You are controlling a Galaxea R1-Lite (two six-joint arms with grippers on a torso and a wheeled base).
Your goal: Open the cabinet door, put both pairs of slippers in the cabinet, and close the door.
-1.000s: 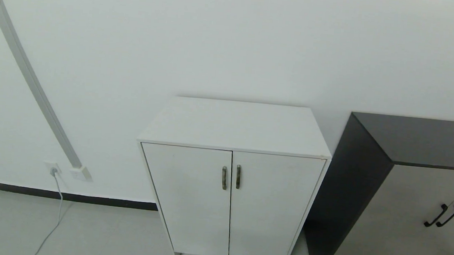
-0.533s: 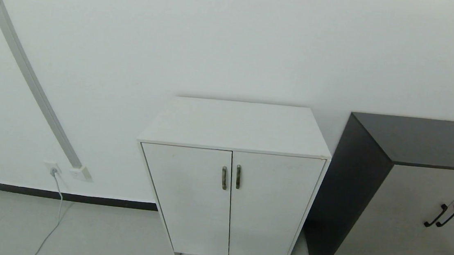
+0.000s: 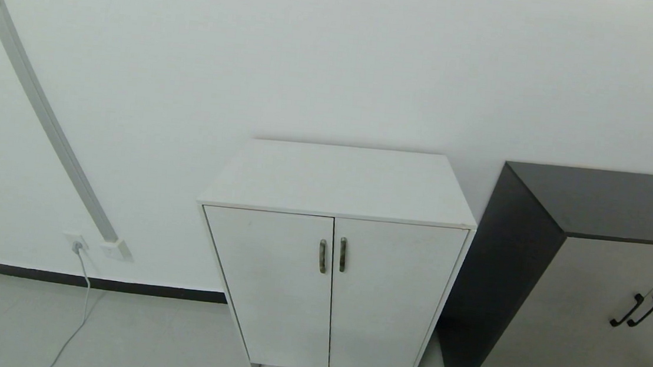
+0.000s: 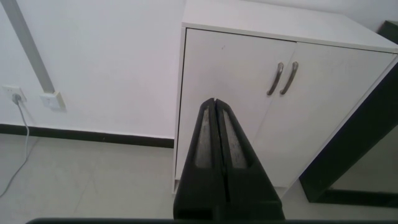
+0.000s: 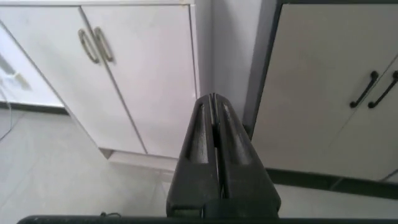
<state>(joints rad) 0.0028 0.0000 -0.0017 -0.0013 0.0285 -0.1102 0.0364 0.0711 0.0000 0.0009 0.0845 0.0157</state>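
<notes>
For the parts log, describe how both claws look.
The left claw is black: two long fingers widening from a narrow tip to a broad base, each with a grey recessed strip along its face. The right claw looks the same.

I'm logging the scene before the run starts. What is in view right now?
white two-door cabinet: one, white, against the wall, centre, both doors closed
slim metal handles: two, dull metal, upright, side by side where the white doors meet
black-framed cabinet with grey doors: one, right of the white cabinet, doors closed
curved black handles: two, on the grey doors
grey wall conduit: one, slanting down the wall on the left
white wall plates: two, low on the wall at the conduit's foot
pale cable: one, from the left plate down onto the floor
left gripper: black, shut, facing the white cabinet
right gripper: black, shut, between the two cabinets
</notes>
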